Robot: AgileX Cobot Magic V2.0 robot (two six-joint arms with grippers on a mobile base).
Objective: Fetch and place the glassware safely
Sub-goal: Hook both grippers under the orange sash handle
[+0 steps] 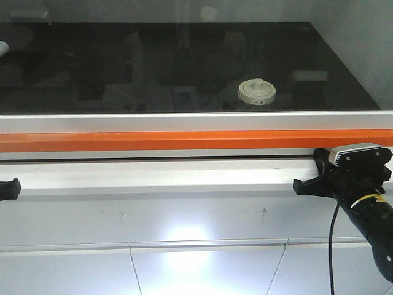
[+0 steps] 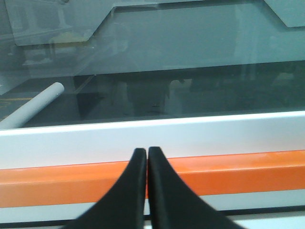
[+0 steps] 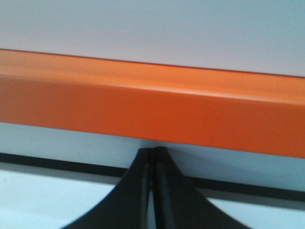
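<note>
Before orange rail (image 3: 152,109), both tools (image 2: 146,151) (image 3: 153,152) closed.

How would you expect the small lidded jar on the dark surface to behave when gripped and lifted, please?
The jar looks squat and wide, so it probably won't tip or roll easily. Its lid has a central knob; whether the lid is fastened cannot be told, so lifting by the knob might take only the lid.

Orange strip (image 1: 184,141) running across a white frame (image 1: 184,120). Above it: glass pane (image 2: 190,38) reflecting the room, dark tabletop (image 1: 344,92) lying behind. Below it: white ledge (image 1: 153,175) running alongside, pale cabinet panels (image 1: 202,270) catching a bright glare (image 1: 184,236).
</note>
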